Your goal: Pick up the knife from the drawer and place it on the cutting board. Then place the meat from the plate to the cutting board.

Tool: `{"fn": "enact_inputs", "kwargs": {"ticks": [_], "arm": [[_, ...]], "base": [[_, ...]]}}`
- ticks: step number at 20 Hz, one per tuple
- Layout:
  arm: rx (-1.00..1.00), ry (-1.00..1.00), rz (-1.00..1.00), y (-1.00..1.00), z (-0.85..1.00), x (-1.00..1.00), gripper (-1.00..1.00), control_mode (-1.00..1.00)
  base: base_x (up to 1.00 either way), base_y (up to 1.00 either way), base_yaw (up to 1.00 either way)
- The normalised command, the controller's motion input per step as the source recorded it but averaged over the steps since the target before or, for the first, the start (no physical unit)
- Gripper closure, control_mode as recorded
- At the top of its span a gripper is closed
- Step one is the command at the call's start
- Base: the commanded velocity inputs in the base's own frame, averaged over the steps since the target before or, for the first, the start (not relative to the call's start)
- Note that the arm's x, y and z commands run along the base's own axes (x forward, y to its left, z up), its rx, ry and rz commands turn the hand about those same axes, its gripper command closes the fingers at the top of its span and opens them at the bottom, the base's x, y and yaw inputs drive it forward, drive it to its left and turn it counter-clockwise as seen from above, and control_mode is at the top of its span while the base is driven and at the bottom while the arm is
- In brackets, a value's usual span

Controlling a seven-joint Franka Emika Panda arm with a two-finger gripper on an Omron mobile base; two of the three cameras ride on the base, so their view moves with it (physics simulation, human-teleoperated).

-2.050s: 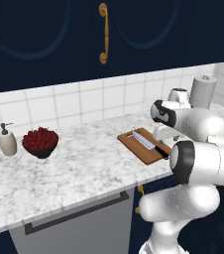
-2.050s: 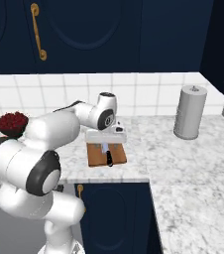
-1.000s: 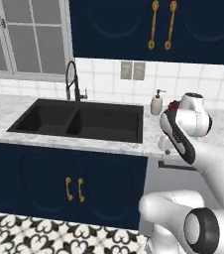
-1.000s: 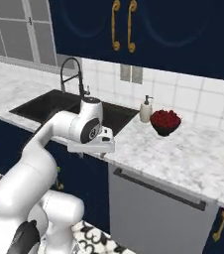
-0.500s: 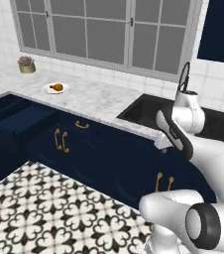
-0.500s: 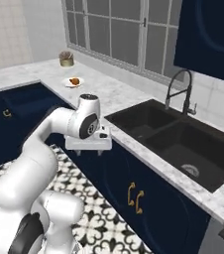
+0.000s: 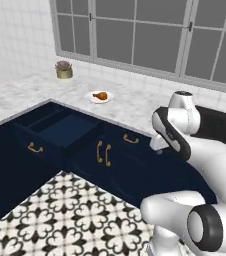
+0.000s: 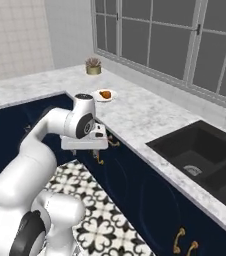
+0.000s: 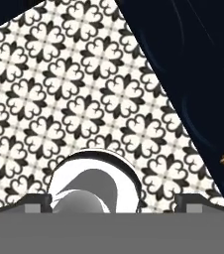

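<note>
The navy drawer [image 7: 60, 128] stands pulled out under the counter corner, its brass handle [image 7: 35, 148] facing the floor side; its inside shows only dark blue. On the marble counter behind it lies the drumstick [image 7: 100, 95] on the white plate [image 7: 108, 98]; the meat [image 8: 104, 93] and the plate [image 8: 98, 98] also show just past my arm. My gripper [image 8: 83, 149] hangs in front of the cabinets, pointing down at the floor, well short of the plate. Its fingertips [image 9: 34, 203] stand far apart, open, nothing between them. The knife and cutting board are out of view.
A small potted plant [image 7: 63, 69] sits in the counter corner by the window. Navy cabinet doors with brass handles [image 7: 103, 152] run below the counter. A black sink [image 8: 200, 150] lies to the right. Patterned tile floor [image 9: 59, 99] spreads below the hand.
The base has driven on, so the whole scene has shifted: the open drawer and the plate with the drumstick are now further right in view. The arm keeps its pose.
</note>
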Motion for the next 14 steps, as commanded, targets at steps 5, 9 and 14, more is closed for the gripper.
{"fn": "enact_inputs", "kwargs": {"ticks": [5, 9, 14], "arm": [[0.0, 0.0, 0.0, 0.0, 0.0, 0.0, -1.0, 1.0], [0.0, 0.0, 0.0, 0.0, 0.0, 0.0, -1.0, 1.0], [0.0, 0.0, 0.0, 0.0, 0.0, 0.0, -1.0, 1.0]], "base": [[0.98, 0.24, 0.0], [0.91, 0.0, 0.0], [0.66, 0.04, 0.0]]}}
